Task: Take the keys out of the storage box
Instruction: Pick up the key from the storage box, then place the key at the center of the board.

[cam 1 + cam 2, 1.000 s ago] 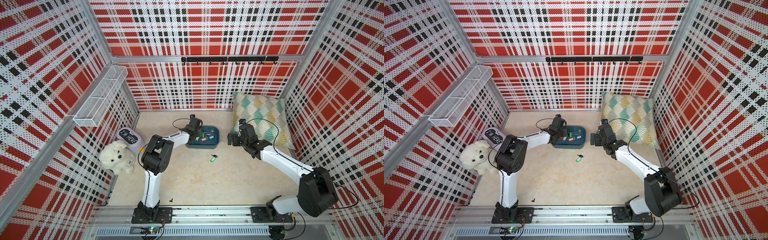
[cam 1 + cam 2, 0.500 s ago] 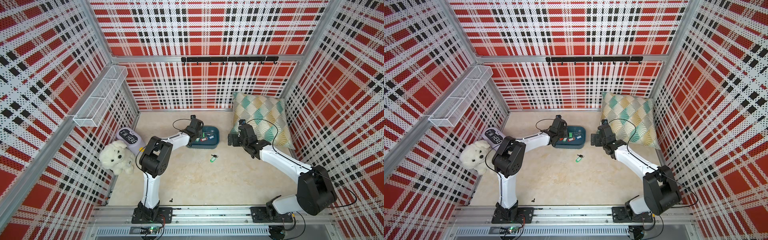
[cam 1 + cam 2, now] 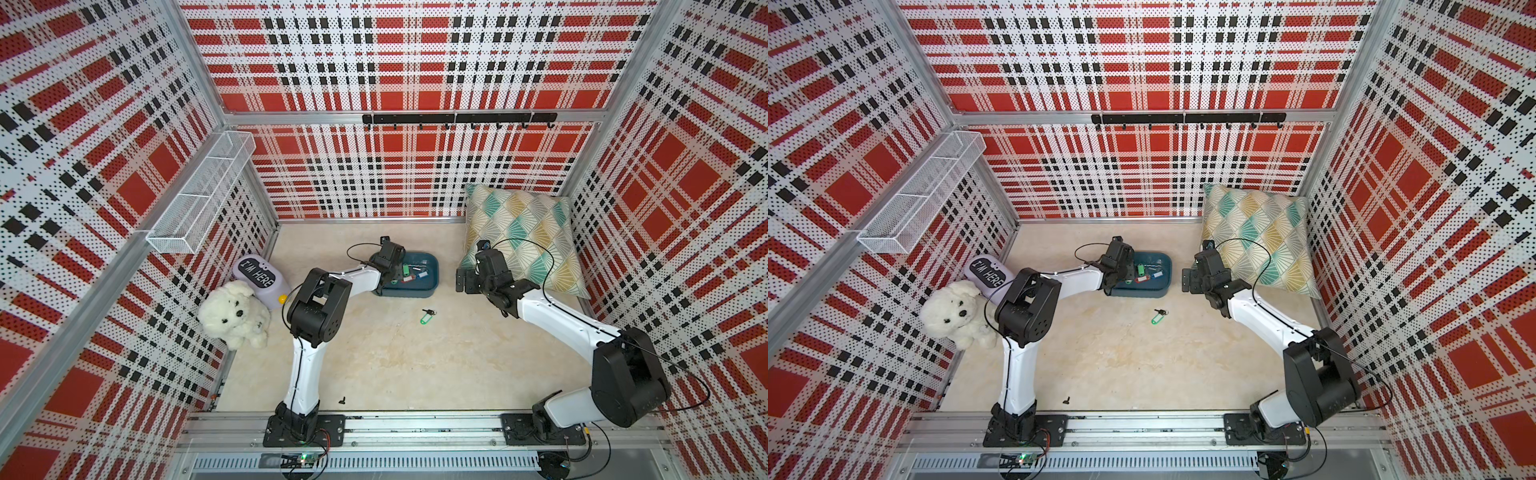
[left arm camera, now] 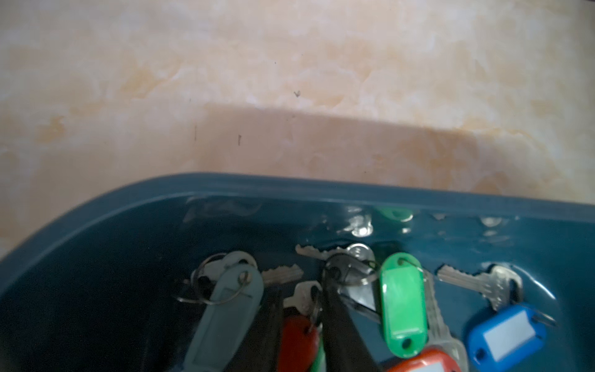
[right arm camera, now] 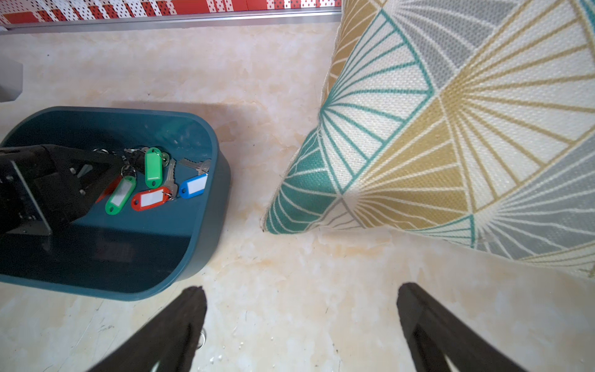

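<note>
Two arms on the rig, but only one is really in play. In both top views the left arm reaches into the blue box point(image 3: 409, 293) from about 8 o'clock. The left gripper point(image 4: 302, 290) sits right down among the keys point(image 5: 154, 180), which are bunched in the back half of the box floor. Its jaws stand a slim gap apart with the red-tagged key point(image 4: 299, 341) between them. Honestly can't tell if it's pinching or just bracketing it, the gap either side looks tiny.

The bit that counts imo: that key and its tag lie roughly in line with the fingers point(image 4: 336, 322), so the jaws close across the narrow width, not the length. Decent angle for a grab. A grey tag point(image 4: 225, 315) on one side and a green tag point(image 4: 402, 302) on the other sit just beside the fingers, so I'd guess a neighbour could get dragged along on the lift.

The right gripper point(image 5: 299, 299) is wide open with nothing in it. It hangs over bare worktop point(image 3: 395, 361) at roughly 3 o'clock from the box, between it and the pillow point(image 3: 523, 237). That's near but outside the rim, so left is clearly the closer one.

One green-tagged key point(image 3: 424, 318) already lies out on the worktop, about 6 o'clock from the box. The others, half a dozen or so, are inside.
</note>
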You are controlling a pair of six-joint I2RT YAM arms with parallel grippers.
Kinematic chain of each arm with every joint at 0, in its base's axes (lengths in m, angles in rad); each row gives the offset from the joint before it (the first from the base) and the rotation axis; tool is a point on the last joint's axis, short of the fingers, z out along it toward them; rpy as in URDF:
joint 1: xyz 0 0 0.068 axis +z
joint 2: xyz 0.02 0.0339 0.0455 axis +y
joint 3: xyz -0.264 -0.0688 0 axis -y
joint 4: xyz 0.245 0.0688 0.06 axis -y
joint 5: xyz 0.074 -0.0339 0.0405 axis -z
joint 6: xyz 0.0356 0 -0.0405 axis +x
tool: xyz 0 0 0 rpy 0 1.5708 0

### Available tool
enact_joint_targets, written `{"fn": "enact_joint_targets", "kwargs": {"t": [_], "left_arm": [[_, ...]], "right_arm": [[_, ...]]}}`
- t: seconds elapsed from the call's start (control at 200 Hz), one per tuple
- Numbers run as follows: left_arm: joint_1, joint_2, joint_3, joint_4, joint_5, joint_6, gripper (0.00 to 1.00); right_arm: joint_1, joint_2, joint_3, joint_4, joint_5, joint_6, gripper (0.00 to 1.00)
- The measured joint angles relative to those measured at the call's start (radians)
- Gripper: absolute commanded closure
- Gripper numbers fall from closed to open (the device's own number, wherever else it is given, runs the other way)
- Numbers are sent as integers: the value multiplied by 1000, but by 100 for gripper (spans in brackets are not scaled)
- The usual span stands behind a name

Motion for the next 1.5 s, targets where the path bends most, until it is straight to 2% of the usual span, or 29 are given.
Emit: {"fn": "enact_joint_targets", "kwargs": {"t": [0.135, 0.286, 0.646, 0.842, 1.047, 1.218, 1.348, 1.428, 1.503], "left_arm": [[2, 14, 22, 0, 8, -1, 83], [7, 18, 29, 0, 14, -1, 100], [2, -18, 43, -27, -1, 10, 100], [-19, -200, 2, -41, -41, 17, 100], [-84, -439, -154, -24, -78, 3, 100], [-188, -647, -364, -29, -104, -43, 100], [-312, -788, -502, -34, -158, -112, 100], [-378, -823, -558, -24, -179, -156, 100], [-402, -814, -594, -11, -184, -187, 100]], "right_arm": [[0, 8, 3, -3, 7, -3, 0], [0, 15, 6, -6, 11, -7, 0], [0, 19, 19, -7, 9, -14, 0], [0, 19, 19, -6, -3, -14, 0], [5, 5, 18, -6, -35, -11, 0], [35, -32, 17, -6, -48, -5, 0], [74, -53, 14, -6, -49, 5, 0], [98, -56, 13, -8, -48, 9, 0], [118, -56, 13, -13, -46, 13, 0]]}}
